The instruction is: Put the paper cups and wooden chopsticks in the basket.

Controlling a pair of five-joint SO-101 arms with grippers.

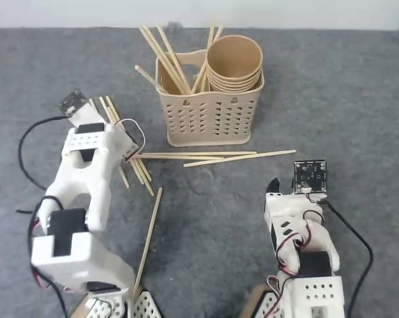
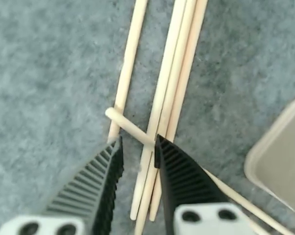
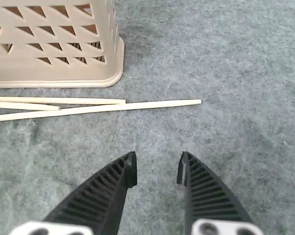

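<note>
Cups [image 1: 234, 63], some chopsticks [image 1: 170, 59] in basket [image 1: 209, 119]; loose chopsticks [image 1: 213, 157] lie on carpet [image 1: 358, 99]; my left end effector [image 2: 138, 143] open astride one; right end effector [image 3: 157, 169] open, empty.

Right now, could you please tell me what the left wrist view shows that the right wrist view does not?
In the left wrist view: the left gripper, fingers a little apart, over a bundle of chopsticks lying side by side, and a crossing chopstick that runs across them by the fingertips. In the right wrist view instead: the right gripper, fingers open over bare carpet, the basket with triangular holes in its wall, and three chopsticks lying in front of it. In both: grey carpet, loose chopsticks, and probably the basket, judging by the pale rounded corner beside the bundle.
</note>
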